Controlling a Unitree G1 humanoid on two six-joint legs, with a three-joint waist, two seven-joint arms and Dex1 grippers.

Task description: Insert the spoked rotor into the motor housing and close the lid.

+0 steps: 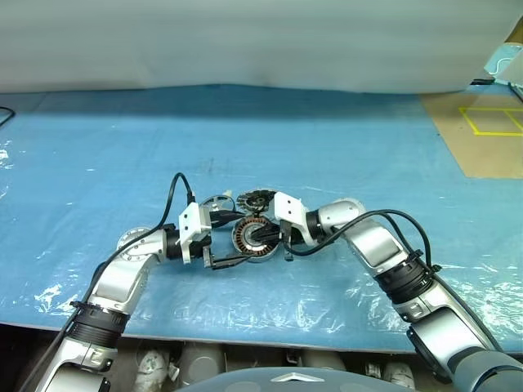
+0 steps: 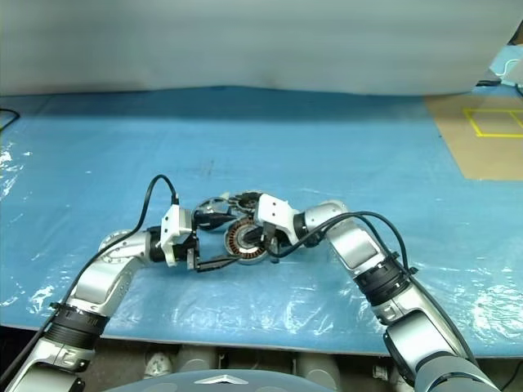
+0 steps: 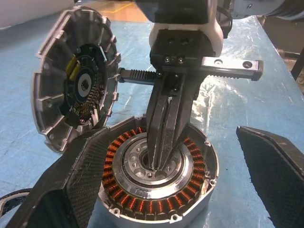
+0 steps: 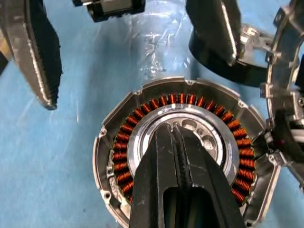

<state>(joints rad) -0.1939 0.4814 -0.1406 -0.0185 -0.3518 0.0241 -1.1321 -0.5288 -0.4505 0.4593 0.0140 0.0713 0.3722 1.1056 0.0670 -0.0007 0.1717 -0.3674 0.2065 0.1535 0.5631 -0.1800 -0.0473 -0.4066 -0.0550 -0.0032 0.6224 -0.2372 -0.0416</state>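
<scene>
Blue sheeting (image 1: 343, 155) is carrying an open motor housing (image 1: 249, 238), centre frame, rotor (image 1: 217, 202) lying outside.
Right gripper (image 4: 178, 135), pinched shut, is pressing its hub; left gripper (image 3: 190, 166) is gaping around it; lid (image 3: 76, 76) is leaning beside.

Lab bench: blue plastic sheet (image 1: 327, 155), floor tape marks (image 1: 490, 121).

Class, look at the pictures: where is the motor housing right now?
The motor housing sits on the blue table cover between the two grippers, the shut right gripper pointing into its silver centre, the lid tilted beside it.
</scene>
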